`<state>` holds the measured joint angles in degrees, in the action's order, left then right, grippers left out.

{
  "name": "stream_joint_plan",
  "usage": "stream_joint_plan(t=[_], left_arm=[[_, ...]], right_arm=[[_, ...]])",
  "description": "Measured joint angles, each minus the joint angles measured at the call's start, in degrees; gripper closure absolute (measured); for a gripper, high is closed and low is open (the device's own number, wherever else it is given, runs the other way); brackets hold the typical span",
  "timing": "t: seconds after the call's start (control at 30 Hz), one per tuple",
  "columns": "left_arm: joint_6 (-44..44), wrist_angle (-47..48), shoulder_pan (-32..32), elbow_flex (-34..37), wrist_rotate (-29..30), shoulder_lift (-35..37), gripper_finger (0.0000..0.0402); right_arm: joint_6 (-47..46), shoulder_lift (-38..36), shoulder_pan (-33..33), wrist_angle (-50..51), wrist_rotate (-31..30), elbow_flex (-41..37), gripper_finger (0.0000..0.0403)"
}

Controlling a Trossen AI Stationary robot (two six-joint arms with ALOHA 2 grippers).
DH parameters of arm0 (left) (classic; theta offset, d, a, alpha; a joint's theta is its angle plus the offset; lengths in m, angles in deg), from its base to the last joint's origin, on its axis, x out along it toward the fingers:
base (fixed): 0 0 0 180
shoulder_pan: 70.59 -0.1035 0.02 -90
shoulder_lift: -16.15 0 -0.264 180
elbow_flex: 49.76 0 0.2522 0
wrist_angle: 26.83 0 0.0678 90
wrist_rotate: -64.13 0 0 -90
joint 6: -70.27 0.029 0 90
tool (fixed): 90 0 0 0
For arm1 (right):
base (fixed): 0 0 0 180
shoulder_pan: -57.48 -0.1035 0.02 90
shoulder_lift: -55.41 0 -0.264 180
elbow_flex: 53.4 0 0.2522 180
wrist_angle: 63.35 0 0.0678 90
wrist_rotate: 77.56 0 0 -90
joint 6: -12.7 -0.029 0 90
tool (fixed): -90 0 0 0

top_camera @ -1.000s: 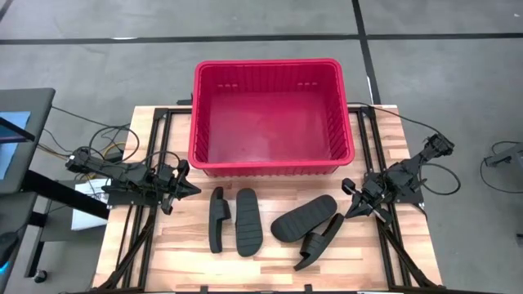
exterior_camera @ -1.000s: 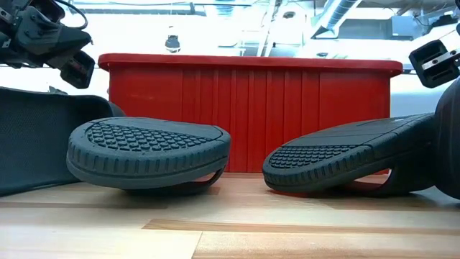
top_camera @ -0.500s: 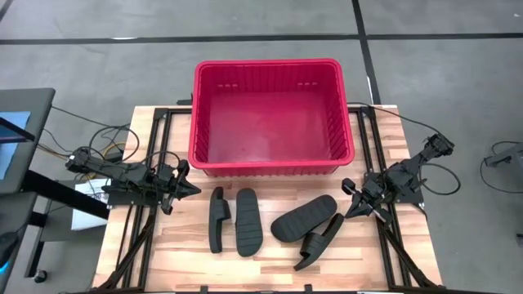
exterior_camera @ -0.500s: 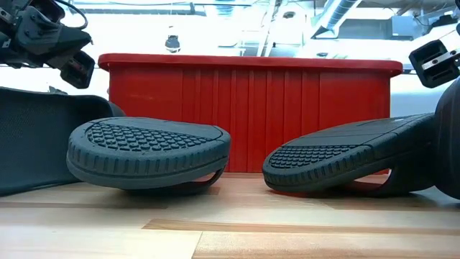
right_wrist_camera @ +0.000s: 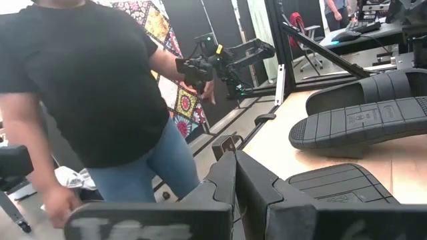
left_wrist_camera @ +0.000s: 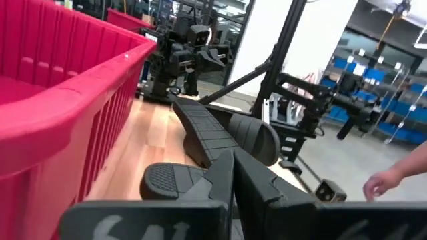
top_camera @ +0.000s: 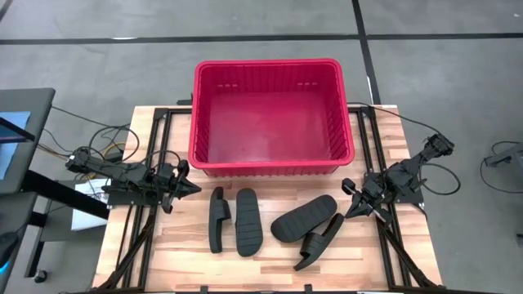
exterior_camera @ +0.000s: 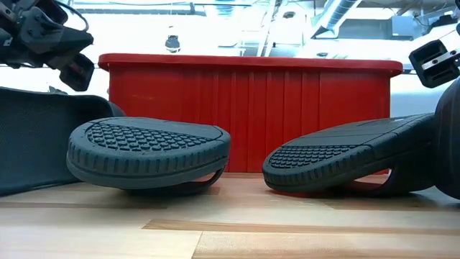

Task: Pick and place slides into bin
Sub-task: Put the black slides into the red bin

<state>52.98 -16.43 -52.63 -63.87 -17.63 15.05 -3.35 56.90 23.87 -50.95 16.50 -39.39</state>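
Four slides lay on the wooden table (top_camera: 163, 253) in front of the red bin (top_camera: 270, 167), none of them inside it. Two sat side by side toward the left: one slide (top_camera: 216, 219) tipped up on its edge, and just beside it a second slide (top_camera: 248, 220) lying flat. To the right, a third slide (top_camera: 304, 217) lay at an angle, with the fourth slide (top_camera: 319, 241) close against its lower end, strap showing. The bin stood at the far side of the table, its near wall close to the toes of the sandals.

The left gripper (top_camera: 189, 189) hung above the left edge of the table, pointing toward the upright slide but well clear of it, its two fingers pressed together and holding nothing. The right gripper (top_camera: 350, 209) sat over the right edge, aimed toward the angled pair, near them yet not touching, its fingers likewise closed tight on nothing.

From table level the treaded soles of two slides filled the foreground before the bin's ribbed wall. Off the table's left side, a person (right_wrist_camera: 93, 87) in a dark shirt and jeans stood, seen from the right wrist camera.
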Motion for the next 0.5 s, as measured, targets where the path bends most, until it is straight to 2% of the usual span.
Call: stream_joint_plan(t=[0.37, 0.5], left_arm=[[2.0, -0.4, 0.0, 0.0, 2.6, 0.0, 0.0401], [-0.4, -0.3, 0.0, 0.0, 1.2, 0.0, 0.0401]], right_arm=[[0.0, 0.0, 0.0, 0.0, 0.0, 0.0, 0.0403], [0.0, 0.0, 0.0, 0.0, 0.0, 0.0, 0.0403]])
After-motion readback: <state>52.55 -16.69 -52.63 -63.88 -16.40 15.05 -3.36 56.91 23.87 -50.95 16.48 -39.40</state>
